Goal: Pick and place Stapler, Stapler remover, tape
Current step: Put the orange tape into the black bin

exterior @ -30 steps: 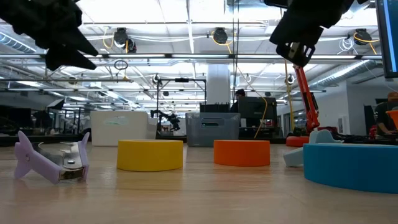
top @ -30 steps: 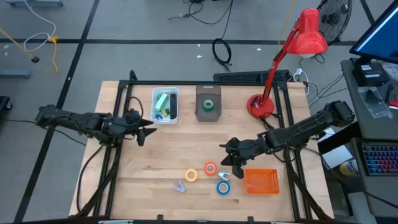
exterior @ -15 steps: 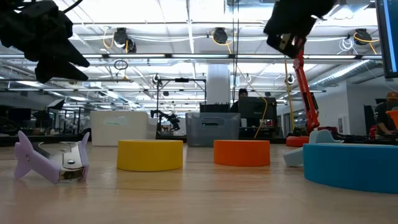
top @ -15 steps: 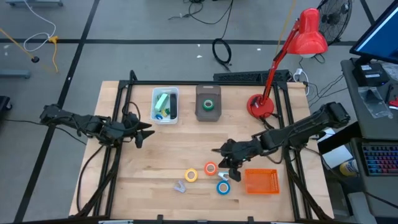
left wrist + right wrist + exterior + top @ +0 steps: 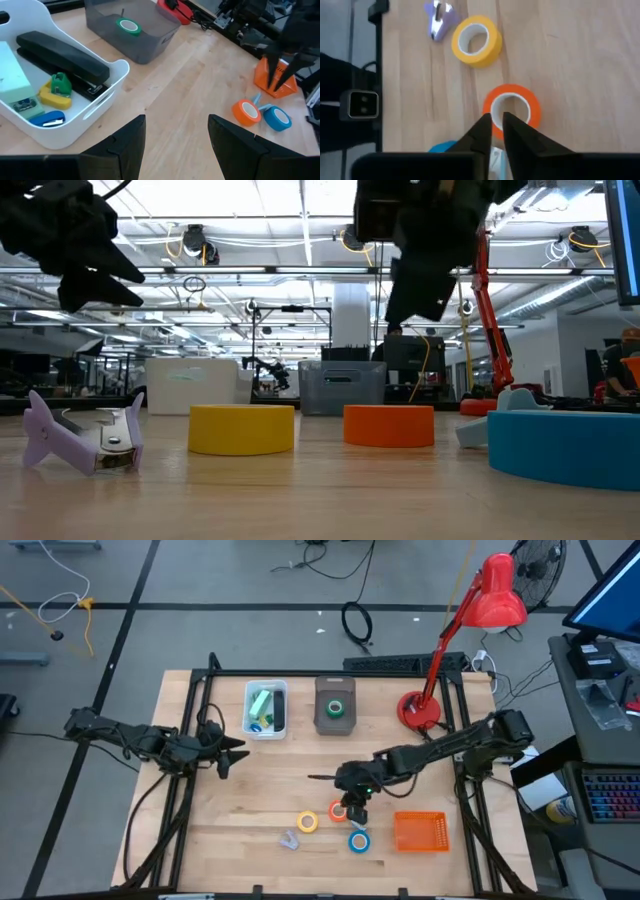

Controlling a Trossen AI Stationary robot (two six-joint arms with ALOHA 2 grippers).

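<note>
The orange-red tape roll [image 5: 339, 812] lies flat on the table between the yellow roll [image 5: 308, 823] and the blue roll [image 5: 359, 841]. A purple stapler remover [image 5: 289, 839] lies left of them. My right gripper [image 5: 347, 803] hangs above the orange-red roll [image 5: 531, 107], pointing down. Its fingers are only a narrow gap apart, and it is clear of the roll in the low view [image 5: 412, 315]. The green roll [image 5: 128, 26] lies in the grey bin [image 5: 335, 720]. The black stapler [image 5: 65, 59] lies in the white bin [image 5: 266, 730]. My left gripper [image 5: 236, 748] is open and empty, just left of the white bin's near end.
An orange mesh basket [image 5: 420, 831] stands right of the rolls. A pale blue stapler remover [image 5: 257, 99] lies by the blue roll. A red desk lamp [image 5: 420, 710] stands at the back right. The white bin also holds small coloured removers [image 5: 56, 91] and a pale green block [image 5: 12, 72].
My right gripper has gone toward the table's left edge, from beside the orange basket to above the orange-red roll, and has come lower. My left gripper has sunk a little and then kept still. No object has moved.
</note>
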